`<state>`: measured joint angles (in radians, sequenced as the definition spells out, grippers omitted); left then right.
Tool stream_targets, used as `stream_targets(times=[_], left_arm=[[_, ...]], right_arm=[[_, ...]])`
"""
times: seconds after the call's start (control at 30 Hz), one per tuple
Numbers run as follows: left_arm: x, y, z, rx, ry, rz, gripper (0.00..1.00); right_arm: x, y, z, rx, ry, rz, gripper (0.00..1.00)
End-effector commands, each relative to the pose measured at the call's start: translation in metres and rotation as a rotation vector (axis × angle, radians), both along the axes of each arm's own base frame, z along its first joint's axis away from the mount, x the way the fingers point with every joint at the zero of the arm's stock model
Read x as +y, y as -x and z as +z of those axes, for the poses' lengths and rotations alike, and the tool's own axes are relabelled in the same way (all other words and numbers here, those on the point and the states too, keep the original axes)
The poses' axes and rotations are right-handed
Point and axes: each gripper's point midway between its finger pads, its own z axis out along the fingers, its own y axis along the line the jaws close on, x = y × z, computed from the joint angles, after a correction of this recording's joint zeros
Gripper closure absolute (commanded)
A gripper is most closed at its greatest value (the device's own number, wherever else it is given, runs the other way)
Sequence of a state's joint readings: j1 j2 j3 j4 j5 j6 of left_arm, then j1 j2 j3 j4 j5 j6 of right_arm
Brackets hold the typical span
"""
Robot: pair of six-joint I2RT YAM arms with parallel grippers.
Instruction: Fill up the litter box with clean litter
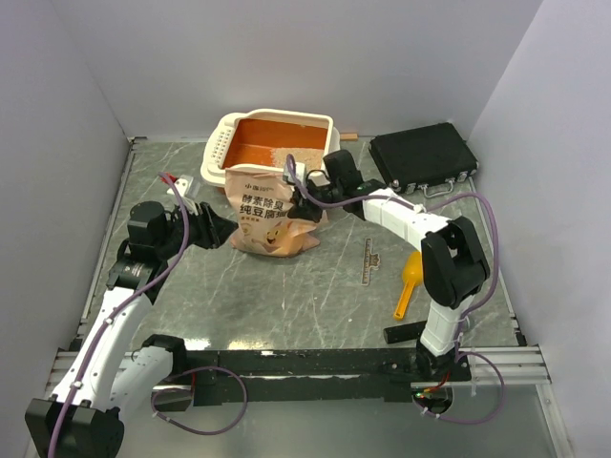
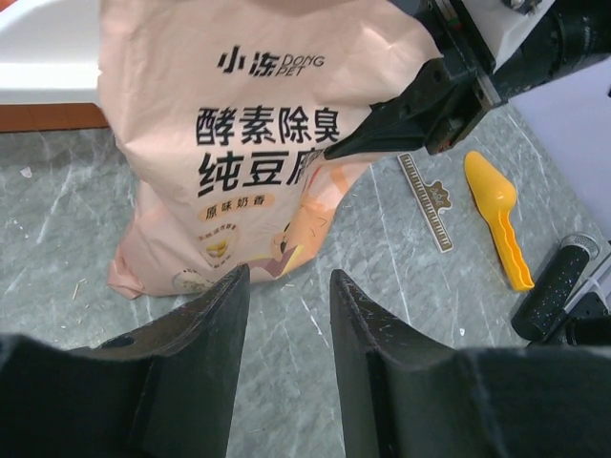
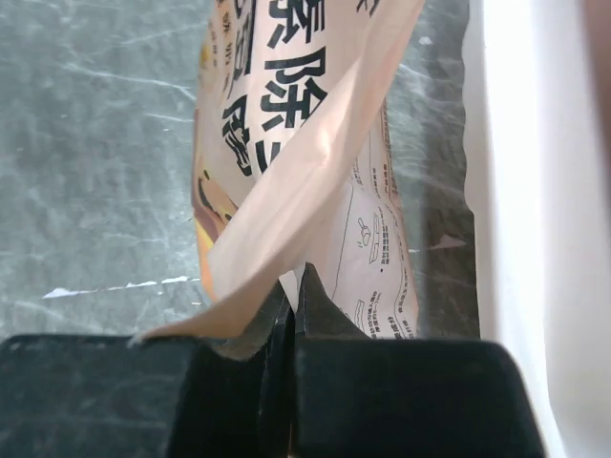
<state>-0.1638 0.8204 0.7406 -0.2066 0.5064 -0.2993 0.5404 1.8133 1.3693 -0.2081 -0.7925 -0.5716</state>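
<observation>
left of centre, top view: left gripper (image 1: 227, 232) points at the lower left side of the paper bag (image 1: 275, 215). its wrist view shows the fingers (image 2: 215, 315) spread with only table between them. the bag is just beyond the tips and not touching, as far as i can tell. released.

centre: the bag stands upright on the table, just in front of the litter box (image 1: 229, 129).

right of centre: right gripper (image 1: 307, 188) is at the bag's upper right edge. its wrist view shows it clenched on a fold of the paper.

upper centre: the litter box sits near the back wall. a patch of clean litter (image 1: 304, 153) lies in its right half, and much of the orange floor is bare.

judgement: the step in hand is securing the bag for a pour, and the fill is only partly done. the next move calls for the right fingers to open and take a new grip on the bag, then for both arms to lift and tip the mouth over the rim.

right: yellow scoop (image 1: 409, 283) and black case (image 1: 425, 157), well apart from the work.
</observation>
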Motion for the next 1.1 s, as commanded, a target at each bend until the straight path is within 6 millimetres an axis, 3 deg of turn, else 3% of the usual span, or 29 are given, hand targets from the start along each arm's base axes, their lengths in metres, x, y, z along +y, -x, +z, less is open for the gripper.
stream_targets(times=[0.0,0.2,0.33,0.43,0.47,0.5,0.57,0.6,0.67,0.7,0.73,0.77,0.87,1.0,1.07], left_arm=[[0.003,0.001,0.018,-0.079,-0.01,0.013,0.55],[0.021,-0.007,0.015,-0.075,-0.048,0.136,0.56],[0.03,-0.01,0.015,-0.069,-0.06,0.193,0.56],[0.035,-0.011,0.015,-0.072,-0.064,0.225,0.56],[0.036,-0.01,0.017,-0.079,-0.065,0.231,0.56],[0.036,-0.01,0.016,-0.076,-0.066,0.232,0.55],[0.036,-0.01,0.018,-0.084,-0.062,0.235,0.55],[0.036,-0.009,0.019,-0.084,-0.061,0.233,0.55],[0.035,-0.008,0.021,-0.09,-0.059,0.23,0.55],[0.035,-0.008,0.02,-0.088,-0.056,0.228,0.56],[0.035,-0.008,0.021,-0.089,-0.055,0.227,0.56],[0.034,-0.008,0.021,-0.089,-0.056,0.225,0.56],[0.034,-0.009,0.019,-0.08,-0.059,0.224,0.56],[0.034,-0.009,0.017,-0.075,-0.059,0.225,0.56],[0.034,-0.009,0.018,-0.077,-0.06,0.224,0.56]], right_arm=[[0.014,-0.004,0.056,-0.156,-0.003,-0.121,1.0],[0.044,0.009,0.127,-0.214,-0.062,-0.319,1.0],[0.044,0.018,0.166,-0.235,-0.132,-0.436,1.0],[0.043,0.037,0.179,-0.206,-0.161,-0.43,1.0],[0.042,0.042,0.176,-0.205,-0.158,-0.431,1.0],[0.045,0.055,0.154,-0.172,-0.126,-0.415,1.0],[0.042,0.07,0.134,-0.162,-0.093,-0.399,1.0],[0.038,0.074,0.104,-0.156,-0.051,-0.414,1.0],[0.04,0.089,0.087,-0.146,-0.036,-0.394,1.0],[0.039,0.095,0.074,-0.136,-0.019,-0.383,0.92],[0.04,0.1,0.072,-0.137,-0.019,-0.374,0.68],[0.039,0.102,0.069,-0.142,-0.012,-0.373,0.59],[0.036,0.105,0.085,-0.157,-0.034,-0.374,0.4],[0.025,0.113,0.127,-0.179,-0.093,-0.381,0.32],[0.012,0.109,0.136,-0.213,-0.076,-0.419,0.3]])
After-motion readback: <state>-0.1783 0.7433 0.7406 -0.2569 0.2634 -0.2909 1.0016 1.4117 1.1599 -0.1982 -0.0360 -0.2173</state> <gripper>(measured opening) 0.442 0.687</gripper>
